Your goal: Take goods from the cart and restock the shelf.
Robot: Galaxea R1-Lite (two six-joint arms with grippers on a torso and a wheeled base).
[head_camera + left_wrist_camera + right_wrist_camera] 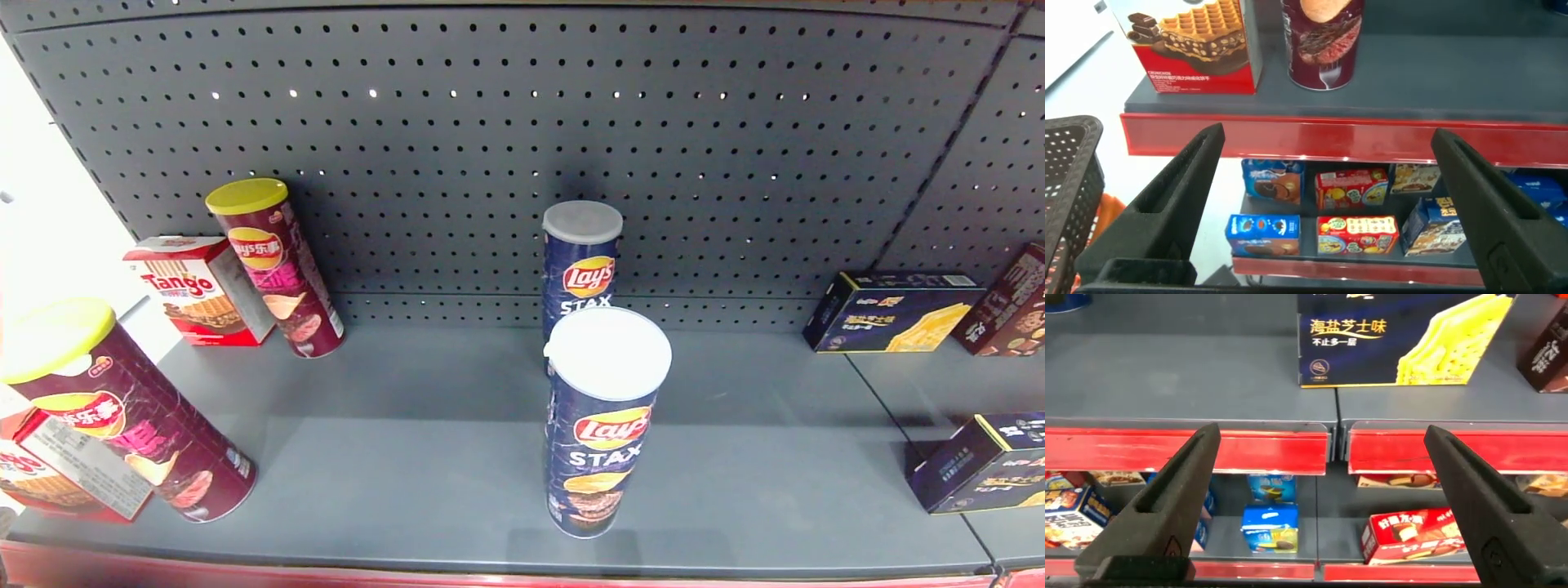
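Grey shelf (392,457), blue chip can (600,441) upright at the front, second blue can (580,269) behind it, left tool (1328,137) spread wide, empty, right tool (1323,434) wide, empty

The left gripper (1327,135) was spread open, empty. Ahead of it, a wafer box (1192,45) and a maroon can (1323,45) stood on the shelf (1388,137).

The grey shelf (408,457) is carrying goods in three groups. In the middle, the near blue can (600,425) is standing upright in front of the far blue can (580,265). On the left, the far maroon can (277,265) is standing just beside the far red wafer box (200,290). Nearer, the near maroon can (131,416) is standing just beside the near red wafer box (57,482). On the right, the far navy box (894,310), the near navy box (984,461) and the brown box (1012,306) are sitting.
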